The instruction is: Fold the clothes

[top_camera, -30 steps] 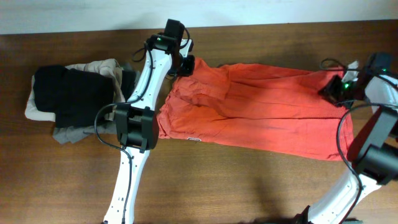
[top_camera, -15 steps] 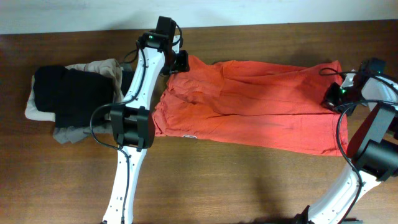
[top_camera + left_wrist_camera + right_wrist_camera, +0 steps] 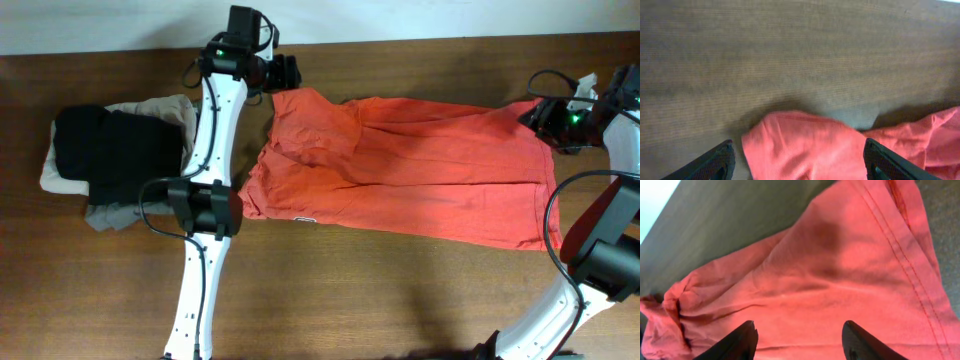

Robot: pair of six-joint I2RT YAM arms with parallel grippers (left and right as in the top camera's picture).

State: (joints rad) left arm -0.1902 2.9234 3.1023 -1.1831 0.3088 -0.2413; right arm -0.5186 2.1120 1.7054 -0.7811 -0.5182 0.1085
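Red-orange T-shirt (image 3: 400,185) lies spread flat on the wooden table (image 3: 400,300), from mid-table over to the right side, long side running left-right, w/ a small white tag (image 3: 308,222) at its near edge. From overhead I've got the left gripper (image 3: 285,75) at the shirt's far-left corner and the right gripper (image 3: 545,118) at the far-right corner, both near the back of the table. On the left wrist cam the left gripper (image 3: 797,144) has its fingers (image 3: 722,160) spread wide. A rounded corner of the T-shirt (image 3: 805,150) lies on the wood btwn them, not pinched, so it's holding nothing. On the right wrist cam the right gripper (image 3: 799,325) also has its fingers (image 3: 740,342) apart. The T-shirt (image 3: 830,260) lies under and ahead of them w/ a stitched hem along the right, and I see no cloth clamped, so nothing held there either. A pile (image 3: 110,155) of black, beige and grey folded garments sits at the table's left. The left arm runs btwn it and the shirt.
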